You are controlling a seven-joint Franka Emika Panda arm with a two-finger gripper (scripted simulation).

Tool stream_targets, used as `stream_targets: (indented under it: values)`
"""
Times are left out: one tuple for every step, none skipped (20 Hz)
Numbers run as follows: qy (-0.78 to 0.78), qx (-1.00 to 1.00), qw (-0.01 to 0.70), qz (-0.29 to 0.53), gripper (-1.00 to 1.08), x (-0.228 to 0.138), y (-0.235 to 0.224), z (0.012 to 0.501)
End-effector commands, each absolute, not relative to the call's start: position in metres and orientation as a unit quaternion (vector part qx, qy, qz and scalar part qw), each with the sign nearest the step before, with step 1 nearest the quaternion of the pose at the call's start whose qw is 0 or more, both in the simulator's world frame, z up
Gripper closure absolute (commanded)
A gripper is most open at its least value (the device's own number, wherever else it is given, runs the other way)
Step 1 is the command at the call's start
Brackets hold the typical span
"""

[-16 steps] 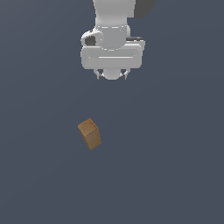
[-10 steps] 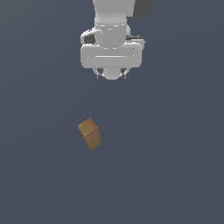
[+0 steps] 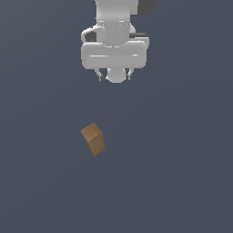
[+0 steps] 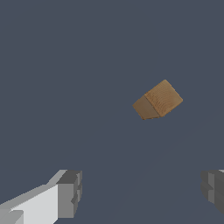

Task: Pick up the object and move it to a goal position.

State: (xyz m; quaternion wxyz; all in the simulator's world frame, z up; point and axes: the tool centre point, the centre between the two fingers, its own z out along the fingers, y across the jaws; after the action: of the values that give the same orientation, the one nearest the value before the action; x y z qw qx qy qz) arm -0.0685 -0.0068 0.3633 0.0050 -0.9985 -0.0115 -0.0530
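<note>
Plain dark grey worktop [image 3: 182, 173] carrying the wooden block [image 3: 93, 139], which lies skewed and well apart from the raised tool [image 3: 114, 76], its fingers [image 4: 70, 192] spread and empty; descending without matching that skew could knock the block aside.

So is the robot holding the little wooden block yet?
No, nothing is held. The tool is open and empty, apart from the wooden block, which lies on the surface.
</note>
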Motion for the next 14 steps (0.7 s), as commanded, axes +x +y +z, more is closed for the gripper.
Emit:
stream_targets:
  values:
    - [-0.011, -0.999, 0.005, -0.053, -0.92, -0.069, -0.007, 0.363]
    - [-0.012, -0.999, 0.005, -0.053, -0.92, -0.068, -0.007, 0.363]
    - [-0.014, -0.998, 0.005, -0.053, -0.92, -0.068, -0.007, 0.363]
    - [-0.015, -0.998, 0.005, -0.053, -0.92, -0.067, -0.008, 0.362]
    - [-0.018, -0.998, 0.004, -0.052, -0.92, -0.066, -0.008, 0.361]
    - [-0.021, -0.998, 0.004, -0.052, -0.92, -0.065, -0.009, 0.360]
    - [-0.024, -0.998, 0.004, -0.051, -0.92, -0.063, -0.010, 0.359]
    - [-0.028, -0.998, 0.004, -0.051, -0.92, -0.061, -0.011, 0.357]
    - [-0.032, -0.998, 0.003, -0.050, -0.92, -0.060, -0.012, 0.355]
    - [-0.037, -0.998, 0.003, -0.049, -0.92, -0.058, -0.014, 0.353]
    - [-0.042, -0.998, 0.002, -0.048, -0.92, -0.055, -0.015, 0.351]
    - [-0.048, -0.998, 0.002, -0.047, -0.92, -0.053, -0.017, 0.349]
    - [-0.054, -0.997, 0.002, -0.046, -0.92, -0.050, -0.018, 0.346]
    - [-0.061, -0.997, 0.001, -0.045, -0.92, -0.047, -0.020, 0.343]
